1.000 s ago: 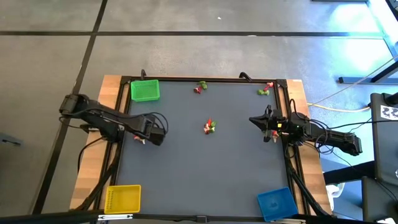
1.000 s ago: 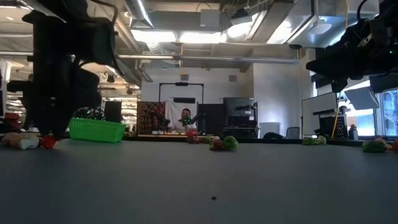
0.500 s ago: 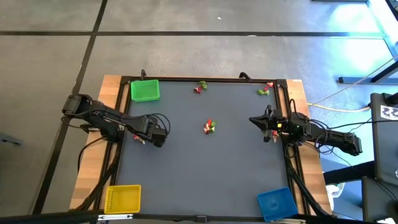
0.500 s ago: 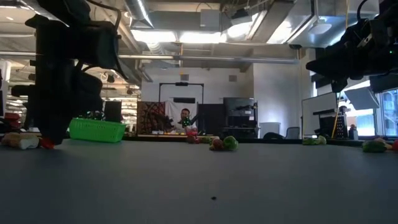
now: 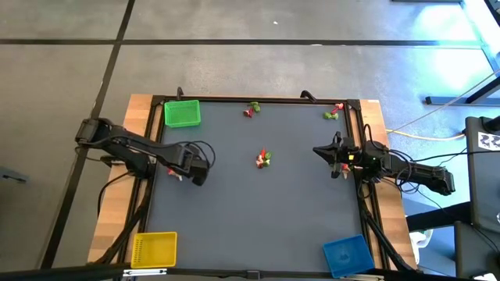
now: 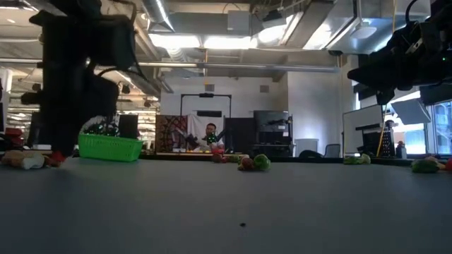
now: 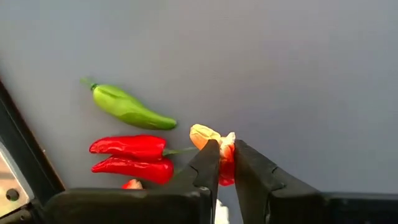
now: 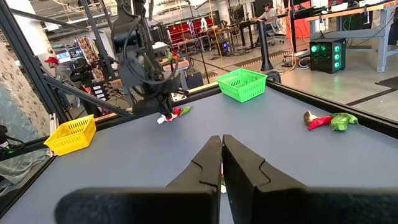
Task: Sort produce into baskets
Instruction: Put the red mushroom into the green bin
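Produce lies in small clusters on the dark table [image 5: 258, 211]: 1 at the centre [image 5: 263, 159], 2 along the far edge [image 5: 252, 108] [image 5: 333, 112], and 1 at the left edge under the left arm. Left gripper [image 7: 224, 163], low over that left cluster, has its fingers pinched narrowly on a small red piece [image 7: 226, 168] touching a pale orange piece [image 7: 204, 135]; 2 red peppers [image 7: 132, 157] and 1 green pepper [image 7: 129, 107] lie just beside. Right gripper [image 8: 222, 163] hangs at the table's right edge, fingers pressed together, holding nothing. Green basket [image 5: 182, 114] stands at the far left corner, yellow basket [image 5: 154, 249] at the near left, blue basket [image 5: 348, 255] at the near right.
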